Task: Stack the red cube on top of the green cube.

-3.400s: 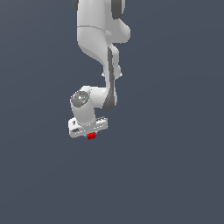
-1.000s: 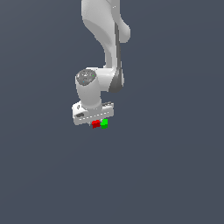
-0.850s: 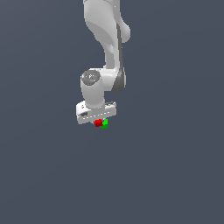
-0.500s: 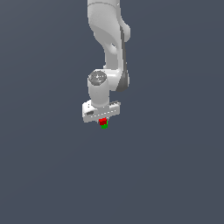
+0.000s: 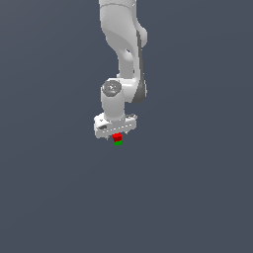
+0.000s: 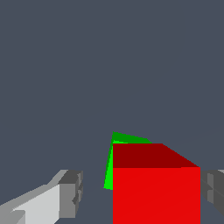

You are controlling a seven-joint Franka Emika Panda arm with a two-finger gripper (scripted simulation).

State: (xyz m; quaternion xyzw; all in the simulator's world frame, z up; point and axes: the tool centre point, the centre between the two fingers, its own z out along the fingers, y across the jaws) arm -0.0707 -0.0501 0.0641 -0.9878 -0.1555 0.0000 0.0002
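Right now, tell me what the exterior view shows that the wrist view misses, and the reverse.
Only the exterior view shows the whole white arm reaching down, with the red cube directly above the green cube. Only the wrist view shows the grey fingertips close up, with a visible gap between that fingertip and the red cube. Both show the two cubes at the gripper, red overlapping green.

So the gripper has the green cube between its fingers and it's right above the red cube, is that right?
Not quite: the colours are swapped. The wrist view shows the red cube between the fingers of the gripper, with the green cube partly hidden beyond it. In the exterior view the red cube sits directly above the green cube.
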